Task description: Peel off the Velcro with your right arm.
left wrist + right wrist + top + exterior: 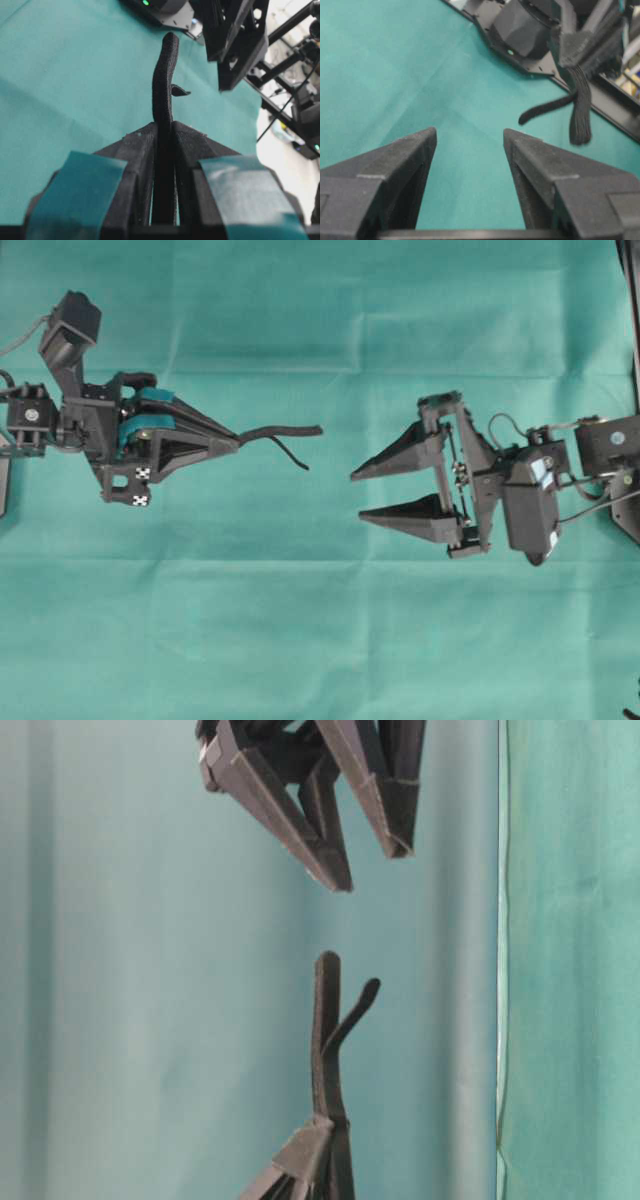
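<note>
One wrinkled teal cloth (320, 640) under everything.

From my seat, the Velcro (280, 432) sticks out straight ahead of the left gripper (232, 443), one end pinched between its fingers. The right gripper (357, 494) sits opposite, well apart, nothing between its spread fingers, the cloth-covered table (300, 640) underneath.

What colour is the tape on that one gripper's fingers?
Teal tape on the left gripper, clearest in the left wrist view.
</note>
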Controlling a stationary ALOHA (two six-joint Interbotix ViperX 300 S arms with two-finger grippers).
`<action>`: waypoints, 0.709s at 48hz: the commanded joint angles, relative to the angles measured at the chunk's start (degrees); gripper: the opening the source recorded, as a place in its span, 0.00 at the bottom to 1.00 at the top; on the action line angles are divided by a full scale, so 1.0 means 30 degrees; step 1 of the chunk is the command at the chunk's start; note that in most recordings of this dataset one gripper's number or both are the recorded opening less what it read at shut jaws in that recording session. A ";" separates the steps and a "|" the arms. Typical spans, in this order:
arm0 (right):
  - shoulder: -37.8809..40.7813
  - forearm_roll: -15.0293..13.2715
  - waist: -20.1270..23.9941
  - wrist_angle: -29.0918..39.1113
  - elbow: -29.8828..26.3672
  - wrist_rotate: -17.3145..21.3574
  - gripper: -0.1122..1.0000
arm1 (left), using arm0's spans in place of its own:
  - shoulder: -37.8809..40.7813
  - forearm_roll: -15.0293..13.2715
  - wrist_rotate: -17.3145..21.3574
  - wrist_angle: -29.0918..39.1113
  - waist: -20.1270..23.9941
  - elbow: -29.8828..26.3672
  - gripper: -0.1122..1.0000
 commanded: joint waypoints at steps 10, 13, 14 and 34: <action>-0.1084 0.1055 -0.0088 -0.0264 0.0469 0.0029 0.28 | -0.0527 -0.0029 0.0820 -0.0176 0.0029 -0.0088 0.19; -0.1084 0.1260 -0.0088 -0.0264 0.0498 0.0029 0.28 | -0.0527 -0.0029 0.0937 -0.0205 0.0000 -0.0117 0.19; -0.1084 0.1348 -0.0088 -0.0264 0.0498 0.0029 0.28 | -0.0498 -0.0029 0.0937 -0.0176 0.0000 -0.0146 0.19; -0.1260 0.3926 -0.0117 -0.0264 0.0498 0.0088 0.28 | -0.0469 0.0029 0.3369 0.0293 -0.0176 -0.0088 0.19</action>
